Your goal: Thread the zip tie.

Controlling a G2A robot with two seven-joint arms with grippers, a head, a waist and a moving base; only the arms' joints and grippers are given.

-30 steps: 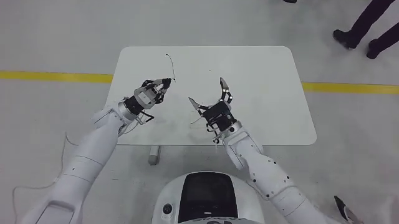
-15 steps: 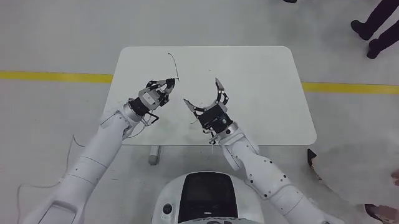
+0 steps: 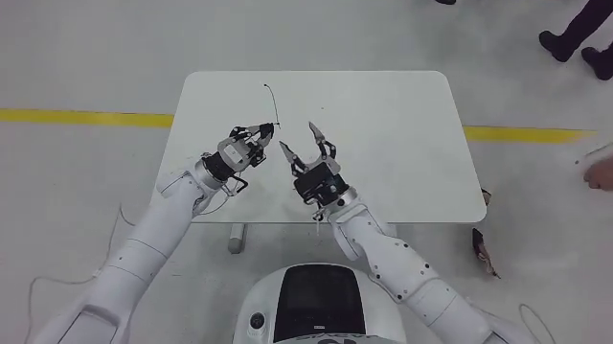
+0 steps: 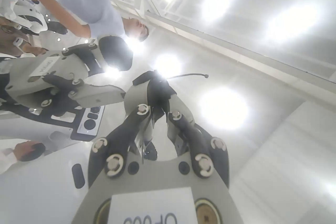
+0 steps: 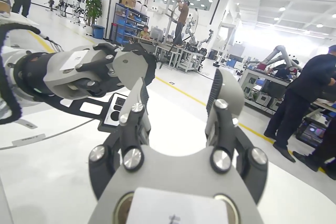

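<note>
A thin black zip tie stands up from my left gripper, which is shut on its lower end above the white table. In the left wrist view the zip tie sticks out sideways past the shut fingertips, its small head at the free end. My right gripper is open just to the right of the left one, fingers spread, nothing between them. The right wrist view has its open gripper beside the left gripper, close by.
Several people's legs stand on the floor beyond the table's far right corner. A yellow floor line runs behind the table. The right half of the table is bare.
My right gripper has moved left toward the left gripper, closing most of the gap. The left gripper with the zip tie has shifted slightly right.
</note>
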